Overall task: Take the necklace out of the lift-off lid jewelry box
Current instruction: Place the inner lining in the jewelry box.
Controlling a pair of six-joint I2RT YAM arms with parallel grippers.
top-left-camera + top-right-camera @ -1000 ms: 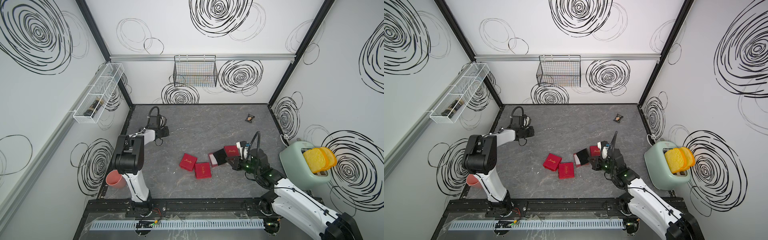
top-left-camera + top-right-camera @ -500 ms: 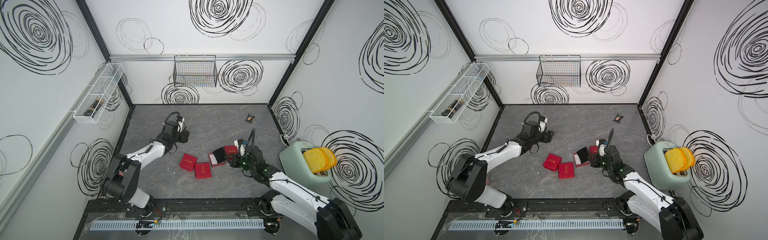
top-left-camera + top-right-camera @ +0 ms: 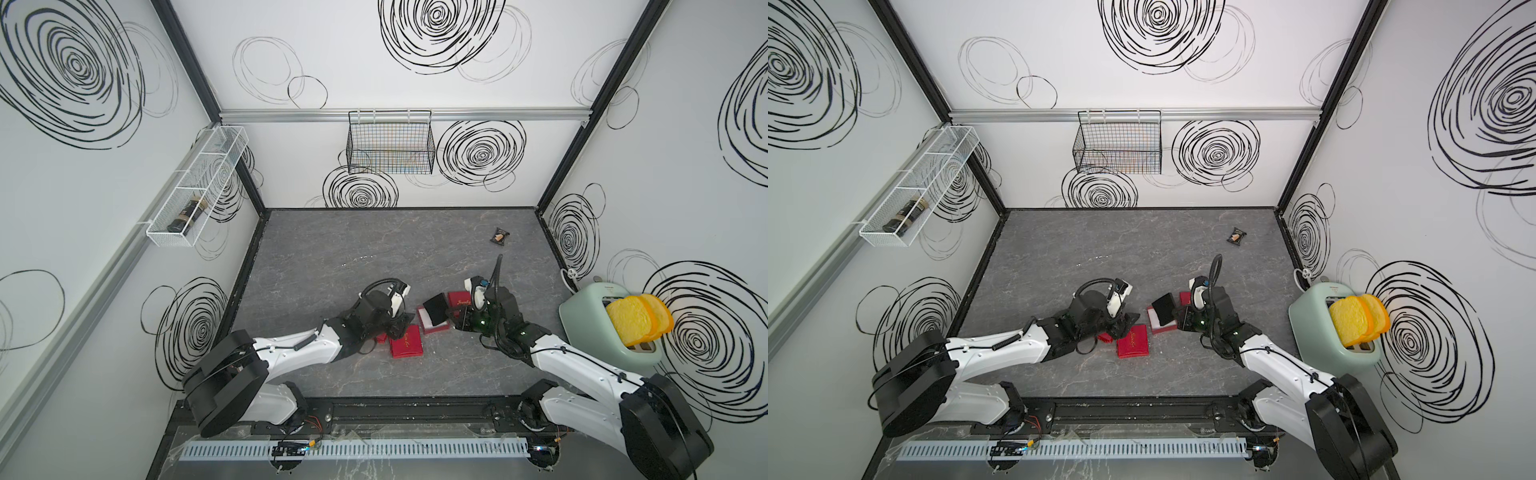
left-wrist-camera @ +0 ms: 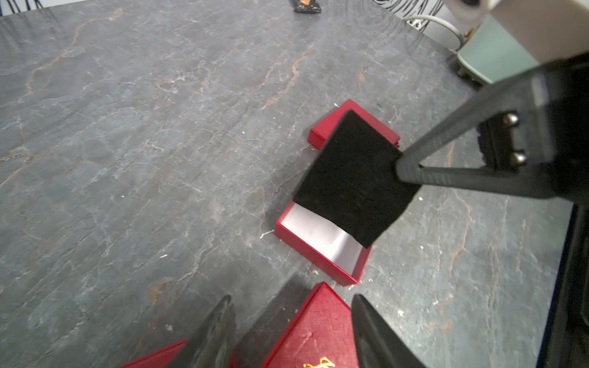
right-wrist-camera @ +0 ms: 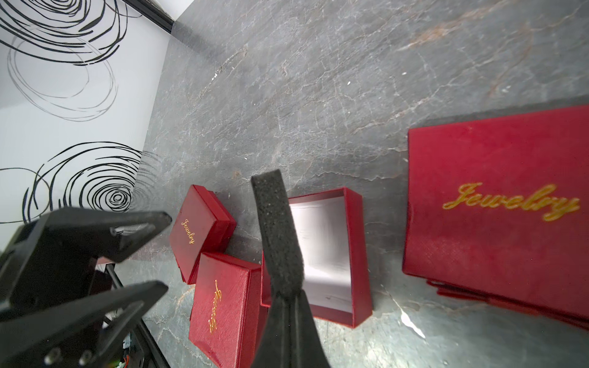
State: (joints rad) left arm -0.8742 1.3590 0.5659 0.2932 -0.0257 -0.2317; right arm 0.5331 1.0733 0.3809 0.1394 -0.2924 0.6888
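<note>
Now, table [image 3: 332, 241]: grey and mostly bare, so anything dropped should land on it.
Left gripper [image 4: 291, 301]: jaws parted and holding nothing, low over the closed red boxes [image 5: 199, 232]. A descent could shove them into the open box.
Right gripper [image 5: 288, 299]: pinched on one edge of the foam pad, holding it tilted above the open box. That edge grip may slip.
Open box [image 4: 312, 251]: the white inside looks bare, though the pad hides part of it.
Foam pad [image 4: 353, 178]: soft, and if it falls it could cover the box again.
Necklace [image 5: 223, 67]: a thin chain, apparently on the table well apart from the boxes. It is faint enough to misjudge, and a sweeping arm could drag it.
</note>
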